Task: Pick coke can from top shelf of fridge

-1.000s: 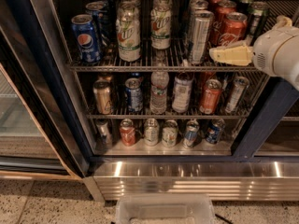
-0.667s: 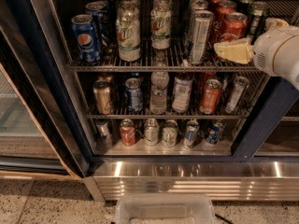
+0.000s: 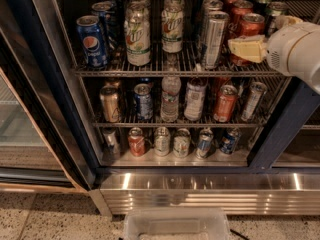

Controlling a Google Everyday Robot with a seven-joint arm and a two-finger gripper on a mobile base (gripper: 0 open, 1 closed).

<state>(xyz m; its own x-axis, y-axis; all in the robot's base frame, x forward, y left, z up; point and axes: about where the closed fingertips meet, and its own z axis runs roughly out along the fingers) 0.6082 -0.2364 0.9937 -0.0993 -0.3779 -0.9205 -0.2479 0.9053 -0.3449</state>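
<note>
Since a sec ago the gripper (image 3: 246, 49) has gone up a bit. Camera view: the white arm (image 3: 300, 49) comes in from the R side. The gripper is at the front R of the top shelf (image 3: 150, 72) of the fridge (image 3: 280, 134), right in front of the coke can (image 3: 251, 24), hiding its low part. The claw is part open. The coke can stands up, just beside a tall silver can (image 3: 214, 39). A Pepsi can (image 3: 92, 41) is far L.
</note>
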